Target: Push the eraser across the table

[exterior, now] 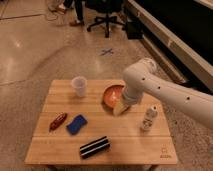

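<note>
The eraser [94, 147], a flat black block with white stripes, lies near the front edge of the light wooden table [125, 145], a little left of centre. My gripper [120, 108] hangs at the end of the white arm over the middle right of the table, by the front edge of an orange bowl [112, 94]. It is well behind and to the right of the eraser, not touching it.
A blue sponge [76, 124] and a small red object [58, 120] lie left of the eraser. A clear plastic cup [79, 85] stands at the back left. A small white bottle [148, 118] stands on the right. An office chair [107, 19] stands on the floor behind.
</note>
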`<state>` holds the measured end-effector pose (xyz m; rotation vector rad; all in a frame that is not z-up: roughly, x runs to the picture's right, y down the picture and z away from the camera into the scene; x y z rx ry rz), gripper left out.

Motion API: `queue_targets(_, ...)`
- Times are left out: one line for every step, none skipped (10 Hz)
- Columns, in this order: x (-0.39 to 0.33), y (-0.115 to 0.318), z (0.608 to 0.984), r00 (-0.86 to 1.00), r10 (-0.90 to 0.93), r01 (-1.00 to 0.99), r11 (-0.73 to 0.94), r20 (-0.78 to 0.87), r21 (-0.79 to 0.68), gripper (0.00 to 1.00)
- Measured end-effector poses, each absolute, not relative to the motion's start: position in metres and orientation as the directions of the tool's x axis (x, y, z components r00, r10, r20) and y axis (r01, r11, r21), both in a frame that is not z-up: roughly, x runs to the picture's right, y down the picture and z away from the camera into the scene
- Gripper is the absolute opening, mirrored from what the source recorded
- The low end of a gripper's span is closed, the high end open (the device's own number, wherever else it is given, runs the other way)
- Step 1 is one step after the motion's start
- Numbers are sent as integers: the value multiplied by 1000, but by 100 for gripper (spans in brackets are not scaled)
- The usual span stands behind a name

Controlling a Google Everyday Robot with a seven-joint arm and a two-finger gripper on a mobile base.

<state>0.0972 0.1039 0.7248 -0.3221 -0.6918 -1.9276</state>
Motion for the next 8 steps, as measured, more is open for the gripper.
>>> queue_targets(90,116,732,-454,-726,887,-315,517,338,66)
queue_targets(85,125,737,-459,-715,884,-311,527,348,58)
queue_targets(79,142,748,-466,-698,881,-307,543,361,45)
queue_targets(77,154,756,-468,-686,879,-301,557,369,35)
queue_targets(75,164,763,-470,-677,878,-298,566,374,25)
queue_targets(72,173,770,-476,-667,875,-297,573,382,15)
queue_targets(68,179,776,-484,-660,871,-300,574,390,6)
queue_targets(63,186,781,-496,-651,864,-306,575,399,1)
